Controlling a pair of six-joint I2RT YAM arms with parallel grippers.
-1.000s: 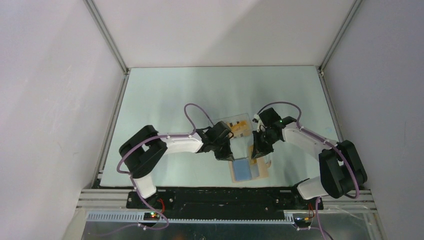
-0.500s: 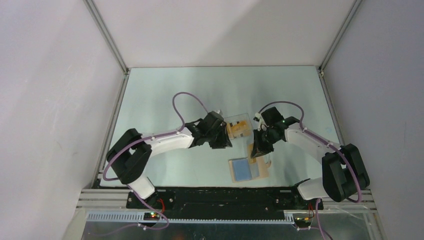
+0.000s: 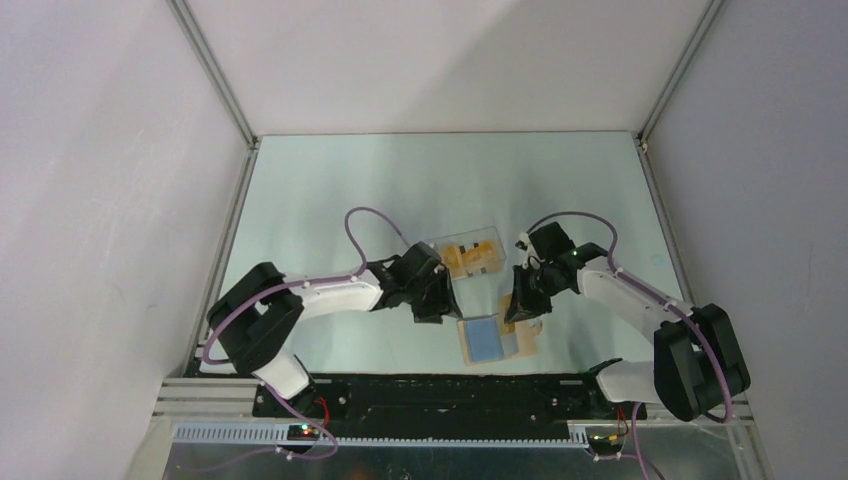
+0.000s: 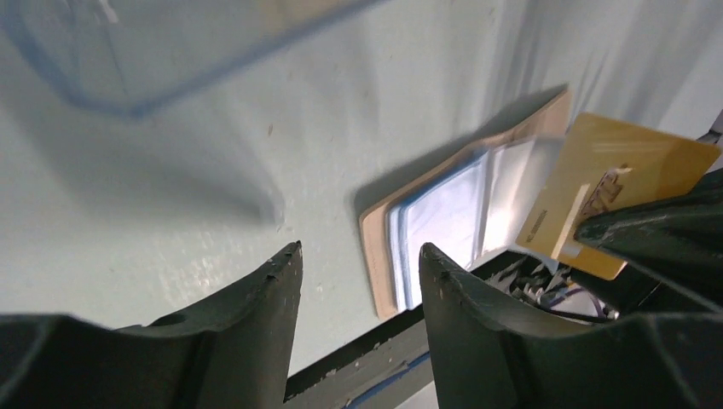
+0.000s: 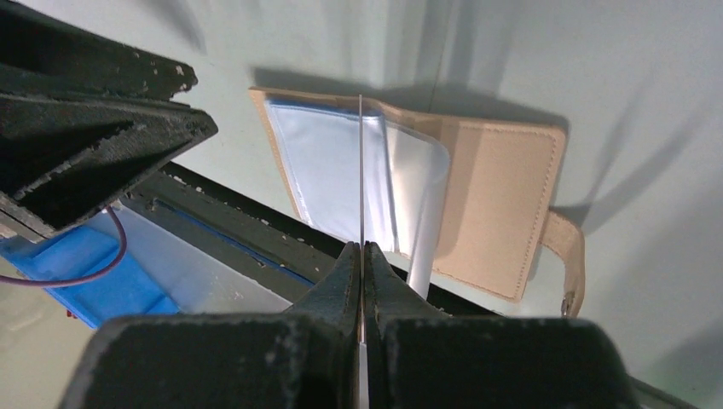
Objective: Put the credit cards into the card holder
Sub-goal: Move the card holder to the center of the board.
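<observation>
- The right gripper (image 5: 362, 254) is closed tightly on one yellow card (image 4: 622, 183). In the right wrist view the card is seen from its thin edge, standing between the fingers.
- This card is just over the card holder (image 5: 503, 196), above the place where the clear pockets (image 5: 324, 170) begin. I cannot tell if its edge touches them.
- The card holder lies open and flat on the table (image 3: 340, 190), in the lower middle of the top view, near the front edge. Its strap (image 5: 569, 256) points to the right of the right wrist view.
- The left gripper (image 4: 360, 256) has its jaws apart and nothing is between them. It is above bare table, just left of the card holder.
- More orange cards (image 3: 470, 258) lie in a clear tray (image 4: 153, 60), above the card holder in the top view and apart from it.
</observation>
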